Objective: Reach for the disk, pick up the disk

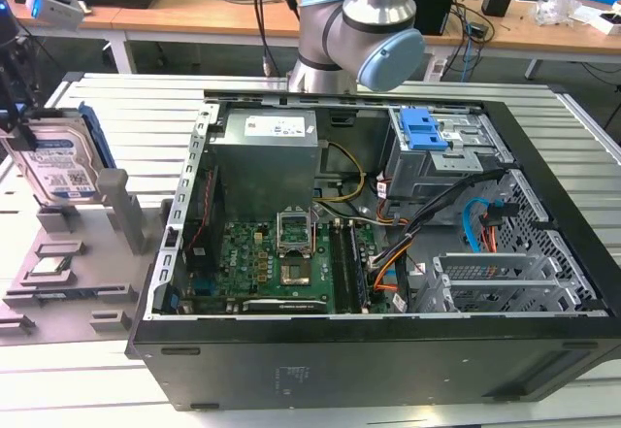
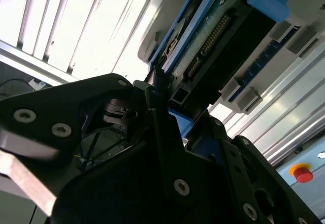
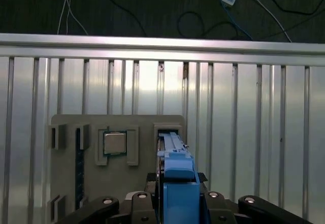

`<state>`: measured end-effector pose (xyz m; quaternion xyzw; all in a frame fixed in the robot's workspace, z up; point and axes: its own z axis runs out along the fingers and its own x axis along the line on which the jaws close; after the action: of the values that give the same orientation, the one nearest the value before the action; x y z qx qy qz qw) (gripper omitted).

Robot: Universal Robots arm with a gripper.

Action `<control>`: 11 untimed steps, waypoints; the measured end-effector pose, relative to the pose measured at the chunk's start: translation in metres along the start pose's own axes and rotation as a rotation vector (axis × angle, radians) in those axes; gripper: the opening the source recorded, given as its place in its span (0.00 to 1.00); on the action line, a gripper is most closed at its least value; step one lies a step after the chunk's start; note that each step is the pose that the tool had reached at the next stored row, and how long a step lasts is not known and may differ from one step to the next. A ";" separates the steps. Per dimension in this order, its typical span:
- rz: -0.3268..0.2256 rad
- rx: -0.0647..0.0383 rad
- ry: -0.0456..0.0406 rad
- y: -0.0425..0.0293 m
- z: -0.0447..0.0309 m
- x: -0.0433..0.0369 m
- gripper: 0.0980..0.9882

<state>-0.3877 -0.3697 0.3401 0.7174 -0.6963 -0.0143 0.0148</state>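
The disk, a silver hard drive with a white-and-blue label in a blue carrier, stands on edge at the exterior view's left, tilted, its lower edge right at a slot of the grey holder. My gripper grips its upper left edge with black fingers. In the first wrist view the disk appears edge-on between the fingers of the gripper, above the holder. The second wrist view has the disk's underside with its connector, held by the gripper.
An open black computer case lies in the middle of the slatted metal table, with a blue latch inside. The arm's base stands behind it. A square silver chip sits in the holder beside the disk's slot.
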 end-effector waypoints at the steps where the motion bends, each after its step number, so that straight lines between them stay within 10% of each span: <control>1: 0.000 0.000 0.0000 0.0001 -0.0014 0.0000 0.30; 11: 0.000 0.000 0.0000 0.0008 -0.0234 -0.0001 0.30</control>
<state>-0.3876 -0.3696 0.3635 0.7174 -0.6963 -0.0143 0.0149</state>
